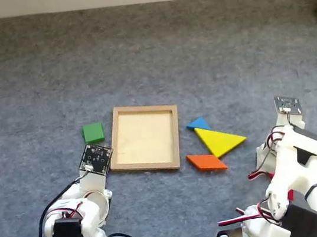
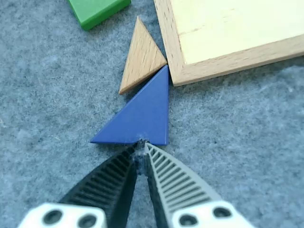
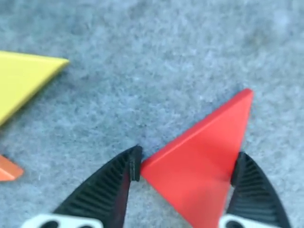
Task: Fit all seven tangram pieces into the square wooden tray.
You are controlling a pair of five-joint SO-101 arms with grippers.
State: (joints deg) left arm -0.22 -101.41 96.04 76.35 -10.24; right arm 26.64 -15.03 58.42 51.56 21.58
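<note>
Reading left gripper [image 2: 142,151] as clenched, tips butted against a short edge of the dark blue triangle [image 2: 140,118], likely for a shove rather than a lift; far corner of it meets the square wooden tray [image 2: 228,61] rim and the bare-wood triangle [image 2: 141,57], green square [image 2: 97,9] just beyond, so tight there. Seeing right gripper [image 3: 186,166] spread astride the red triangle [image 3: 202,156], pads at its edges, no firm pinch evident. Counting 0 of 7 in the tray; open carpet [image 1: 137,56] round the yellow triangle [image 1: 220,141], light blue triangle [image 1: 198,124] and orange parallelogram [image 1: 207,162].
</note>
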